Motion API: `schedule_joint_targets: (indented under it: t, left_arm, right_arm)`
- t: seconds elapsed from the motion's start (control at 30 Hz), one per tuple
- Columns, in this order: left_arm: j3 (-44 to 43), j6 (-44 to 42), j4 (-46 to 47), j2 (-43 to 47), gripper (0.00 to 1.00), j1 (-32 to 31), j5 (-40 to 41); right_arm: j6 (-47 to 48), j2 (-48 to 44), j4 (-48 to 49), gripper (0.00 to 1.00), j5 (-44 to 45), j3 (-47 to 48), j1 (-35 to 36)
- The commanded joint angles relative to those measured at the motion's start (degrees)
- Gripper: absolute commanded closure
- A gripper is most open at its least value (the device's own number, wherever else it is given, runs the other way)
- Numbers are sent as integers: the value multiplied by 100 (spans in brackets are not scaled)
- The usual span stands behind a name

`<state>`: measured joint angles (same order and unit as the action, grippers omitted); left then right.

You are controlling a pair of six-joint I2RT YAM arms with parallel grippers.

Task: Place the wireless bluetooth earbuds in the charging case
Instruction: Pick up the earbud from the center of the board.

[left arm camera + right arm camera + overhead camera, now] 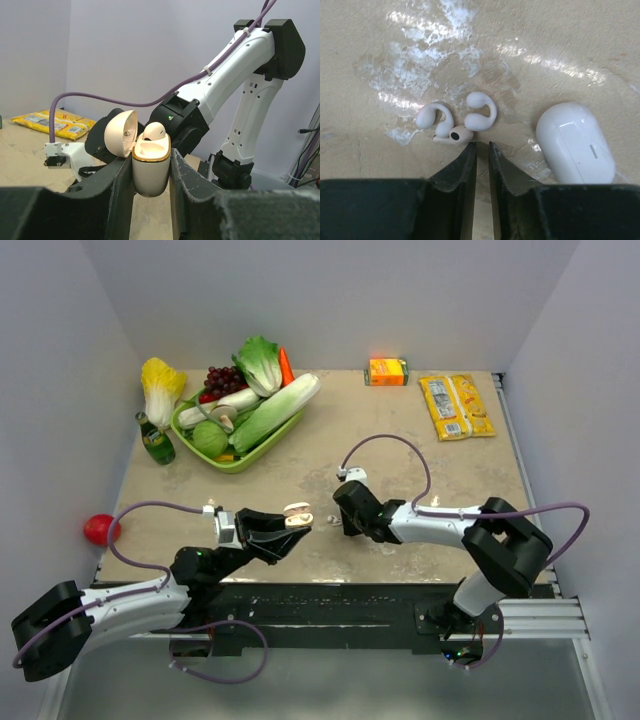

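Observation:
My left gripper (296, 520) is shut on the cream charging case (150, 172) and holds it upright above the table, lid (121, 133) open. One white earbud (154, 131) sits in the case's far slot; the near slot is empty. My right gripper (482, 146) points down at the table, jaws almost together with nothing between them. Just past its tips lie two white hook-shaped earbuds (481, 112) (432, 118) and a cream piece with a dark hole (456, 135). They show as a small white speck in the top view (331, 519).
A closed white pebble-shaped case (575, 142) lies on the table right of the right gripper. A green tray (240, 462) of vegetables, a green bottle (155, 440), an orange carton (388, 371) and yellow packets (457, 405) stand at the back. A red ball (100, 529) lies at the left edge.

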<state>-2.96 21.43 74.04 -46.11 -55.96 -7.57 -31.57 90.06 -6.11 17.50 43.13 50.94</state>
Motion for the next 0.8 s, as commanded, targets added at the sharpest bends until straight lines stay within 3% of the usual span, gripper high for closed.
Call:
schedule_joint_targets:
  t: [0.0,0.3,0.5,0.77]
  left_arm:
    - [472,-139,1737,32,100,-29,72]
    - [498,-166,1728,58,100,-29,107]
    - [516,-113,1798,49,100,-29,81]
    - [595,-86,1789,163,100,-29,98]
  right_arm:
    - [81,152,-101,78,184,108,-207]
    - [-946,-735,521,66,-184,-489,-225]
    - [-1360,-552,840,56,-387,-491,-233]
    - [-1369,-121,813,55,-352,-236,-233]
